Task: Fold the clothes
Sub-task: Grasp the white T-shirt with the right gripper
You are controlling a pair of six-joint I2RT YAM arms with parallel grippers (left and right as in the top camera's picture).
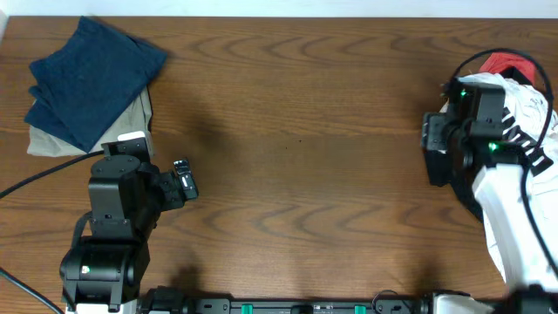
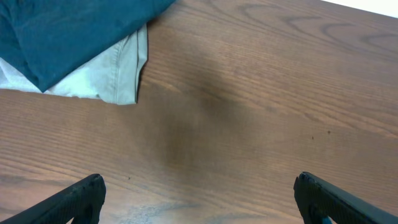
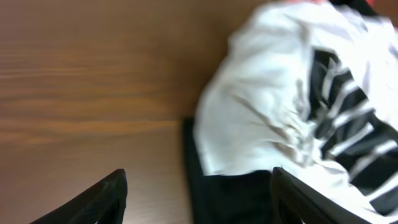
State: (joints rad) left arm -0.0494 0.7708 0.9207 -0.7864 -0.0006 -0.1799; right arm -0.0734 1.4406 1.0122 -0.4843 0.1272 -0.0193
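Observation:
The clothes [image 1: 528, 112] lie crumpled in a heap at the table's right edge: a white T-shirt with black lettering. My right arm partly covers them in the overhead view. In the right wrist view the white T-shirt [image 3: 261, 106] fills the right half, its lettering bunched in folds. My right gripper [image 3: 199, 183] is low over the heap's left edge and open. One finger is above bare wood and the other above the white cloth. Dark fabric [image 3: 230, 193] lies between them. My left gripper [image 2: 199, 186] hangs open over bare table near the front left [image 1: 183, 179].
A navy folded garment [image 1: 91, 74] rests on a beige folded garment [image 1: 135, 118] at the back left corner, and both show in the left wrist view [image 2: 68, 31]. Something red [image 1: 510, 63] sits behind the heap. The wooden table [image 1: 305, 131] stretches between the arms.

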